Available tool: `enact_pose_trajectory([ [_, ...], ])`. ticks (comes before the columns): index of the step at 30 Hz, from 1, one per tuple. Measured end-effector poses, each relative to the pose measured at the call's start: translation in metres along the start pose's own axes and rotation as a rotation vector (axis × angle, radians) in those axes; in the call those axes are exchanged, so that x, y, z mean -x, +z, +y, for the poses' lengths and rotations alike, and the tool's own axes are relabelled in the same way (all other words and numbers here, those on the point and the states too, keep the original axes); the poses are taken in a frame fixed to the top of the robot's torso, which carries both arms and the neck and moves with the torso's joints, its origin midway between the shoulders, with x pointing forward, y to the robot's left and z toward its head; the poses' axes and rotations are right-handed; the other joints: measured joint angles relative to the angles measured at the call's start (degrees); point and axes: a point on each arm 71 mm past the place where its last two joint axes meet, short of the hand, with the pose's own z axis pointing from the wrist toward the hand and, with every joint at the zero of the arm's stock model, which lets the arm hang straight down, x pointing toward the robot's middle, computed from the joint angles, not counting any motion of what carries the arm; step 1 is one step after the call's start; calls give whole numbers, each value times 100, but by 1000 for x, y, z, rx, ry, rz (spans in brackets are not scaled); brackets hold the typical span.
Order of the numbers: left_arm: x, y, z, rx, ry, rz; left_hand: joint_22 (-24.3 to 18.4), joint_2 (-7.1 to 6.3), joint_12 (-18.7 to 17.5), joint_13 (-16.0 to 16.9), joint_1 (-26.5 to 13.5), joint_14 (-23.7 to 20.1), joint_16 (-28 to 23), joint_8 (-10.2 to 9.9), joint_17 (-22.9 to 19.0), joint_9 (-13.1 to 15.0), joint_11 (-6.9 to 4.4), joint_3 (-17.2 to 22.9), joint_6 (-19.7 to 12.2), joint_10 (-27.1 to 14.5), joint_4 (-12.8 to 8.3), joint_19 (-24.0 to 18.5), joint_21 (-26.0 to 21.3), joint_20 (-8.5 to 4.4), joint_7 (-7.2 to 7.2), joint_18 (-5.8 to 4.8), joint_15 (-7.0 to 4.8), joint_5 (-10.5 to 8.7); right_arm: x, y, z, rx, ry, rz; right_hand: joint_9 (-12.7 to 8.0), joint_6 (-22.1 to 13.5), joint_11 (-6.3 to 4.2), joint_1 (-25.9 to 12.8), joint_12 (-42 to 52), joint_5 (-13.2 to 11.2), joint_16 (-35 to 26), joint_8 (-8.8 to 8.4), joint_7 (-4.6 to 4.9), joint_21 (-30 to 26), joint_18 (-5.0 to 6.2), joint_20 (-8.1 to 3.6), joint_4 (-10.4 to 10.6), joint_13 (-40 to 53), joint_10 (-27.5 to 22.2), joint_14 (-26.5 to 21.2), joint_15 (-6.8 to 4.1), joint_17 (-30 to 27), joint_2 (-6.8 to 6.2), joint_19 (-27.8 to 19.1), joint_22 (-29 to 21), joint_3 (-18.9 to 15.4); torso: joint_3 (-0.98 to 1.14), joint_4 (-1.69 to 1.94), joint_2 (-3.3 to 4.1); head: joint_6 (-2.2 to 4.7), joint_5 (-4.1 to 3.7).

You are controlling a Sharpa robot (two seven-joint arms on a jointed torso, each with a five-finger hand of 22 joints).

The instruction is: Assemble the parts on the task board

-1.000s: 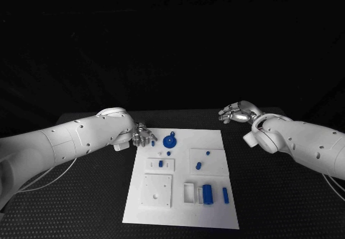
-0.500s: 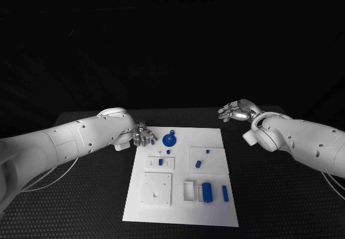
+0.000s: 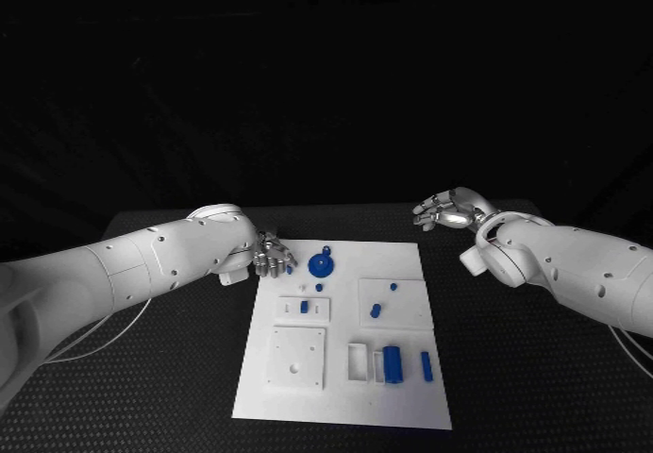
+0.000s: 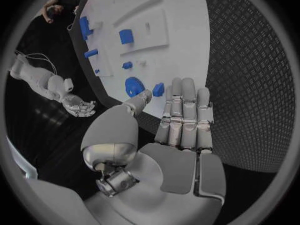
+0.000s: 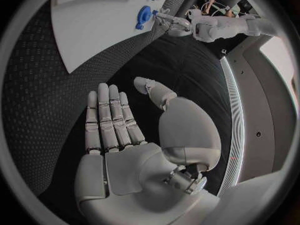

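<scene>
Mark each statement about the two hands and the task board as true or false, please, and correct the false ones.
1. The left hand is at the far left corner of the task board. True.
2. The right hand holds a blue part. False: it holds nothing, its fingers apart, above the black table.
3. The round blue part lies on the board close to the left hand. True.
4. The left hand grips the round blue part. False: its straight fingers hold nothing.
</scene>
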Motion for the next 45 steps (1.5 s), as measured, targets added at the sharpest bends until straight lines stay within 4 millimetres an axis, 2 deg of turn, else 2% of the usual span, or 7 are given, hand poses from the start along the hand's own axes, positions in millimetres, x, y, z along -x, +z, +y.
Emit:
enact_pose_trajectory([
  [22,-1,1,0,-13,-35,10,32,240,-159,-8,183,-42,-95,37,34,-65,-30,127,62,71,-319,-61,-70,20,-62,0,41,0,-1,0,1,1,0,1,-5,0,0,0,0,0,0,0,0,0,0,21,0,0,0,0,0,-5,0,21,-1,0,1,2,-3,-5,6],
  [28,-1,1,1,-15,-40,11,78,386,-75,62,331,32,-65,218,103,-44,-115,182,377,453,-521,-61,-70,20,-153,0,50,0,-1,1,1,1,0,1,-4,0,0,0,0,0,0,0,0,0,0,21,16,-1,0,0,0,-4,0,21,-1,-16,1,3,-3,-10,8],
  [34,0,1,2,-14,-48,0,148,399,41,206,402,248,216,372,281,3,-237,200,678,813,-612,105,2,-3,-271,0,-86,0,-1,1,1,1,0,1,-4,0,0,0,0,0,0,0,0,0,0,20,16,-4,0,0,0,-6,0,21,-1,-16,0,3,-3,-15,5],
  [36,0,0,3,-13,-51,-5,178,399,79,266,402,306,313,425,341,38,-270,206,749,923,-648,182,44,-15,-318,0,-143,64,-1,1,1,1,1,1,-4,0,0,-9,0,0,0,0,0,0,0,20,16,-4,0,0,0,-10,10,21,-1,-16,0,2,-3,-18,4],
  [38,1,0,5,-11,-56,-12,204,399,108,331,402,381,402,482,392,81,-312,199,790,1009,-675,229,70,-22,-297,1,-177,159,-1,1,1,1,1,1,-5,0,0,-21,0,0,0,0,0,0,0,20,16,-4,0,0,0,-10,21,21,-1,-16,0,2,-3,-19,4],
  [41,2,-1,7,-6,-68,-23,256,398,149,439,401,453,518,548,461,138,-371,209,800,1111,-763,290,113,-40,-288,0,-248,406,-1,1,1,1,1,1,-9,0,0,-24,0,0,0,0,0,0,0,20,16,-4,0,0,0,-9,24,21,-1,-16,0,2,-3,-19,4],
  [45,3,-2,12,-1,-93,-33,303,448,178,544,349,512,602,570,508,207,-408,217,820,1166,-850,290,114,-40,-267,0,-269,599,-1,1,0,0,1,0,-9,0,0,-24,0,0,0,0,0,0,1,20,16,-4,0,1,0,-9,24,21,-1,-16,0,3,-3,-18,7],
])
